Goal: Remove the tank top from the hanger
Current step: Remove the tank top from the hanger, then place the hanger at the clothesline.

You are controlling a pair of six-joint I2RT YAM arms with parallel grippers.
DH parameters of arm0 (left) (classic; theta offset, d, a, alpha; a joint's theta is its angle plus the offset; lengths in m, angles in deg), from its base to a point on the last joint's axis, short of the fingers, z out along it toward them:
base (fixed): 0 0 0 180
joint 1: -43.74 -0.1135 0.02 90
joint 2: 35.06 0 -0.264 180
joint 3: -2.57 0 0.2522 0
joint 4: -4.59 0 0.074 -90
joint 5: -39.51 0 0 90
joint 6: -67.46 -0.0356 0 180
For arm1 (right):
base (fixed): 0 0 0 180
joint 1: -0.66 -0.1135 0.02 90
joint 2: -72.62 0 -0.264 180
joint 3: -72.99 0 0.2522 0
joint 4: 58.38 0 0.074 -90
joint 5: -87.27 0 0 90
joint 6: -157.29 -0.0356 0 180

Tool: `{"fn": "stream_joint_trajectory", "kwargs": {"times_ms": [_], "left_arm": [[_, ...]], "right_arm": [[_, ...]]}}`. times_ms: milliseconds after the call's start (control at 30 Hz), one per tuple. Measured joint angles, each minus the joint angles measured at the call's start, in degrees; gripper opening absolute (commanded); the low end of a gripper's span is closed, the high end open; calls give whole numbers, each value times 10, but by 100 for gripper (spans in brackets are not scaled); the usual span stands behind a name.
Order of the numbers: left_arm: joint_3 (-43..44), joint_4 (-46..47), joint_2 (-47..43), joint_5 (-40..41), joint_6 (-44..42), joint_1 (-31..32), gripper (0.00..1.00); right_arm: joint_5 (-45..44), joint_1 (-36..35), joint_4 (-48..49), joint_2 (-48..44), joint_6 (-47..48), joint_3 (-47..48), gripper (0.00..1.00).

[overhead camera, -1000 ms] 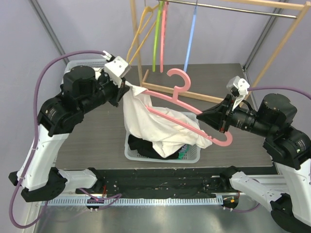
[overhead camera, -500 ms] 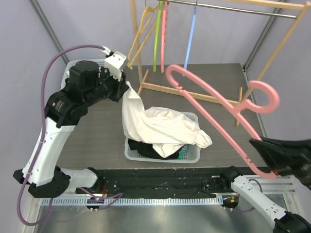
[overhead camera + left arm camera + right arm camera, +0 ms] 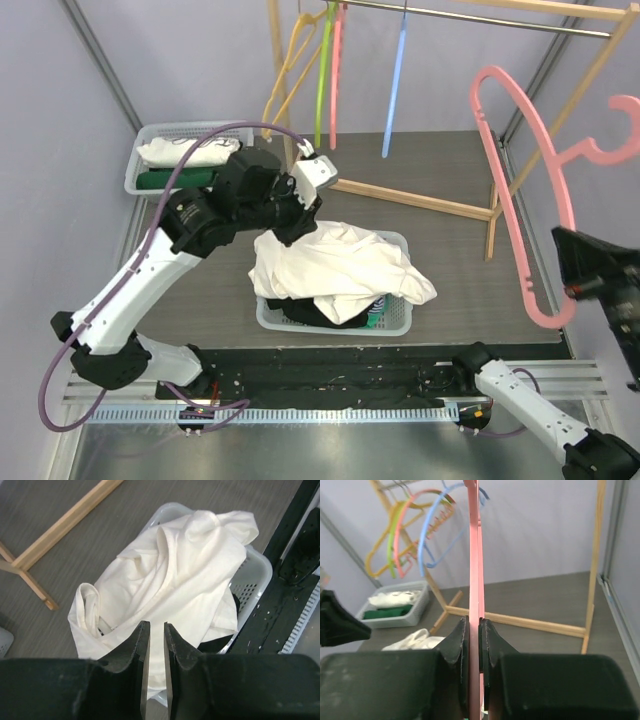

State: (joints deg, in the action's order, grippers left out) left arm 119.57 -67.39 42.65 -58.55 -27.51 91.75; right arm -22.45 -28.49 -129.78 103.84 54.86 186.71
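Note:
The white tank top point(image 3: 335, 265) lies crumpled on top of the white laundry basket point(image 3: 262, 312), free of the hanger. In the left wrist view the tank top point(image 3: 175, 575) is spread below my left gripper point(image 3: 153, 626), whose jaws stand a narrow gap apart with nothing between them. That left gripper point(image 3: 293, 222) hovers just above the cloth's back left part. The bare pink hanger point(image 3: 515, 190) is raised at the far right, with my right gripper point(image 3: 572, 290) shut on its shoulder bar. The right wrist view shows the hanger point(image 3: 475, 555) pinched in the right gripper point(image 3: 474, 621).
A wooden clothes rack point(image 3: 420, 200) stands behind the basket, with yellow point(image 3: 285, 75), green point(image 3: 322, 80), pink point(image 3: 337, 70) and blue point(image 3: 393, 85) hangers on its rail. A second white basket point(image 3: 150, 180) with folded clothes sits at the back left. Dark clothes lie under the tank top.
My left gripper opened and let go of the tank top, which dropped onto the basket; that arm moved right over it. The right arm swung the bare hanger up and right.

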Motion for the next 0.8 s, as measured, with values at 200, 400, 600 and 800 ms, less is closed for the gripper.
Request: {"fn": "stream_joint_trajectory", "kwargs": {"times_ms": [200, 400, 600, 800], "left_arm": [[-119, 19, -5, 30, -28, -2, 93], [-251, 26, -19, 49, -48, -5, 100], [-305, 52, -36, 35, -60, -5, 100], [-363, 99, -40, 23, -75, -5, 83]], "right_arm": [[-71, 0, -18, 110, -10, -19, 1], [-92, 0, -24, 157, -11, -16, 1], [-94, 0, -19, 187, -6, 17, 1], [-80, 0, -3, 215, -2, 38, 1]]}}
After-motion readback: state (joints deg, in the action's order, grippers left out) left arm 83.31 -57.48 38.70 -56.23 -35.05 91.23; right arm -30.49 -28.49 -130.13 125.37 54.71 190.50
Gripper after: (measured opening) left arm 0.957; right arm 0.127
